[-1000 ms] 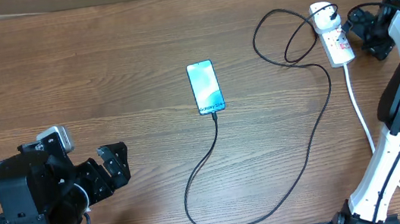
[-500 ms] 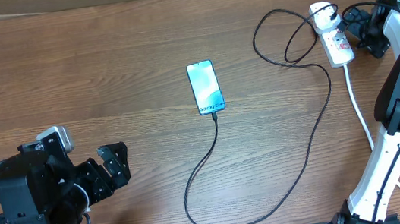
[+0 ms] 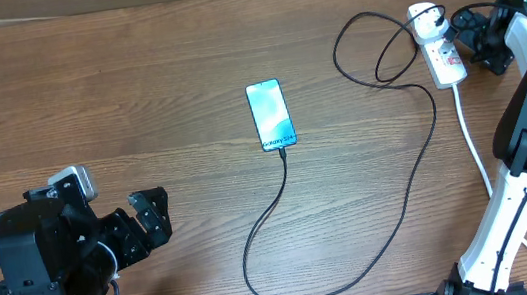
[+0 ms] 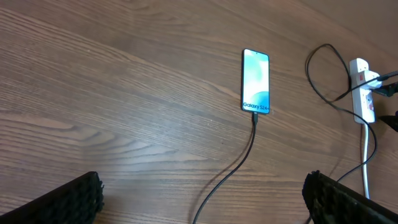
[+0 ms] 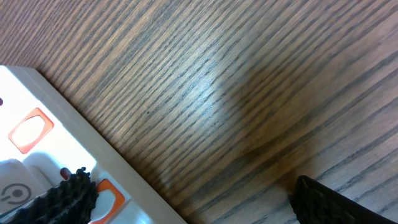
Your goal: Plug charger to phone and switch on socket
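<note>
Overhead: wood table [image 3: 133, 73], both arms empty-handed. Left gripper [image 3: 151, 218] has its jaws wide and sits idle; phone [image 3: 271, 114] lies well ahead of it and off to one side, screen lit. Charger [image 3: 428, 178] looks seated in the phone's bottom edge, other end at the socket [image 3: 438, 45]. Plug step looks done; the switch step is in hand. Right gripper [image 3: 464, 35] has jaws wide, holding nothing, socket just beside its fingertips. Right wrist shows what looks like an orange-red switch [image 5: 28, 129] near one finger [image 5: 68, 193]. Next: line a fingertip over it and press down without shoving the socket.
</note>
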